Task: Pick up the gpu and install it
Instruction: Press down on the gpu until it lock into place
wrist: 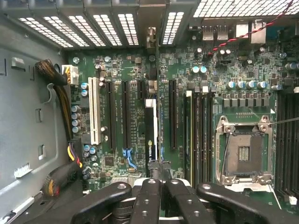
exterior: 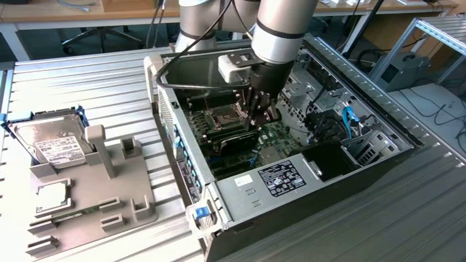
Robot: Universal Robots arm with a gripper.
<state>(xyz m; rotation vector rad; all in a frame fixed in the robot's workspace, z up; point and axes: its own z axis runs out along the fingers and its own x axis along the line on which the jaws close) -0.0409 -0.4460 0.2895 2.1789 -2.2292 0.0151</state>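
black 2-finger gripper [wrist: 159, 184] clamped on the thin black gpu [wrist: 151, 133], standing in the green motherboard's [wrist: 117, 84] slot, not released yet

Room light falling soft and even from above. Metal table [exterior: 87, 76] shining pale. Inside of computer case [exterior: 386, 164] staying dark and shady. Wrist view looking dim, bright glare glowing through vent grille [wrist: 243, 7]. Gripper [wrist: 161, 184] looking blurry up close.

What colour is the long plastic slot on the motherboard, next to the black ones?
White, the slot stands out among black slots; clearest in the wrist view.
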